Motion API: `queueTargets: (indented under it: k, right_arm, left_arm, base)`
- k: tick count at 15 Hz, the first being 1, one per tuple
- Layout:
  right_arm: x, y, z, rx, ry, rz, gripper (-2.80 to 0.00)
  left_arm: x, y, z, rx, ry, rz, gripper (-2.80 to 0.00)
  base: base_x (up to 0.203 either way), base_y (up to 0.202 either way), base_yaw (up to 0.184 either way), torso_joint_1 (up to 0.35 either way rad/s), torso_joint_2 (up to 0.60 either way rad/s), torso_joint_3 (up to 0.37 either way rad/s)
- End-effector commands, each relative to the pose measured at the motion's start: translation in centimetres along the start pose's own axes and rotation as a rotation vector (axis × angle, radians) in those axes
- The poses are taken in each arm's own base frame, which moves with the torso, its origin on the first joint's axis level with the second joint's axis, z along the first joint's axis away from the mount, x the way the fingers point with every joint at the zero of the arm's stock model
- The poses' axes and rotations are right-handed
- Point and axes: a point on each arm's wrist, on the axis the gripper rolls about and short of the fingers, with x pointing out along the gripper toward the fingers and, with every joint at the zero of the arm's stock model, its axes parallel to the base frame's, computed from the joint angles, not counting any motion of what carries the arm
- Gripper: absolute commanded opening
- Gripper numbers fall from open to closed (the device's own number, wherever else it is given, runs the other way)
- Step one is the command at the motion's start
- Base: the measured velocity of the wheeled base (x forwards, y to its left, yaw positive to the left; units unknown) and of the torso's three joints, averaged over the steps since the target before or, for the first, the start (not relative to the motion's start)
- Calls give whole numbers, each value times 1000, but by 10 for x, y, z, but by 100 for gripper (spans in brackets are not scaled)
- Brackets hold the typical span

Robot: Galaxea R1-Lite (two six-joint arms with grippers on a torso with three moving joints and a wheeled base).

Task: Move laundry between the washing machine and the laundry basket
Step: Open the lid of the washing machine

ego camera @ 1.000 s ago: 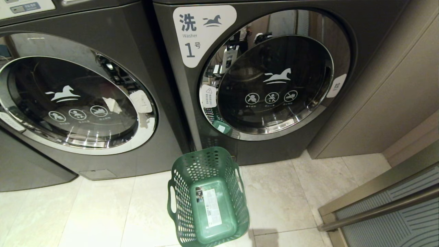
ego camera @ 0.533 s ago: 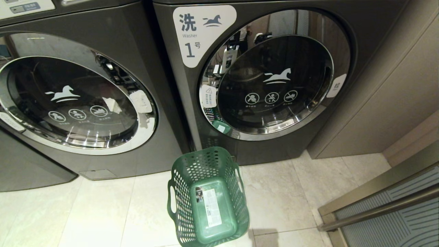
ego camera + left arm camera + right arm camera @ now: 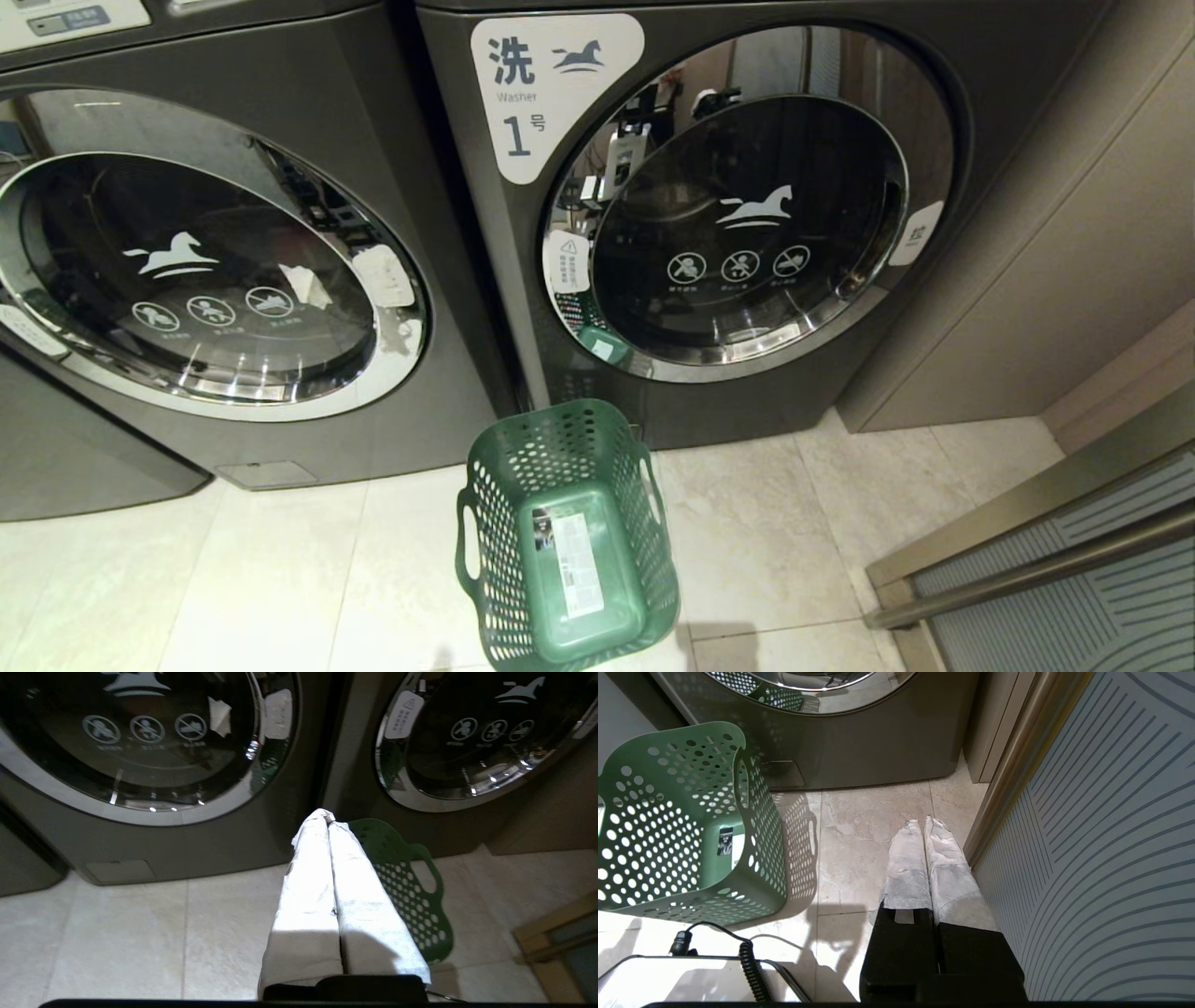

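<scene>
The green laundry basket (image 3: pixel 495 551) stands empty on the tiled floor, before the gap between two dark grey front-loaders. The washing machine (image 3: pixel 187 280) on the left has its round door shut; its number label is out of view. No laundry shows anywhere. Neither gripper is in the head view. My left gripper (image 3: pixel 327 814) is shut, its white-wrapped fingers pressed together, pointing at the left machine's base with the basket (image 3: pixel 411 891) just beside it. My right gripper (image 3: pixel 924 820) is shut and empty above the floor, the basket (image 3: pixel 668 826) off to its side.
The machine labelled 1 (image 3: pixel 747 233) stands at the right, door shut. A beige wall panel (image 3: pixel 1074 280) and a ribbed, metal-framed door (image 3: pixel 1074 560) close off the right side. A coiled black cable (image 3: pixel 747 961) lies on my white base.
A small shadow has appeared on the floor at the bottom edge, left of the basket. Basket and machine doors have not moved.
</scene>
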Motion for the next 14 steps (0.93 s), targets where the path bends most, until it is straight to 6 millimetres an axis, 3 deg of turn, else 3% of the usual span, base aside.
queueTargets:
  k: [1, 2, 5, 9, 11, 14]
  right_arm:
    - [0, 0, 0, 0, 0, 2, -280]
    - [0, 0, 0, 0, 0, 1, -280]
    - [0, 0, 0, -2, -2, 2, -280]
    - [0, 0, 0, 0, 0, 1, -280]
    - [0, 0, 0, 0, -1, 2, -280]
    - [0, 0, 0, -1, -2, 2, -280]
  left_arm:
    - [59, 1, 13, -74, 228, -36, -280]
    - [84, 1, 8, -121, 310, -69, 0]
    - [154, 3, -23, -214, 466, -116, 0]
    - [244, 9, -71, -263, 493, -146, 0]
    - [284, 15, -91, -263, 396, -179, 0]
    - [324, 43, -91, -197, 193, -210, 0]
  base:
    - [0, 0, 0, 0, 0, 0]
    - [0, 0, 0, 0, 0, 0]
    - [0, 0, 0, 0, 0, 0]
    - [0, 0, 0, 0, 0, 0]
    - [0, 0, 0, 0, 0, 0]
    - [0, 0, 0, 0, 0, 0]
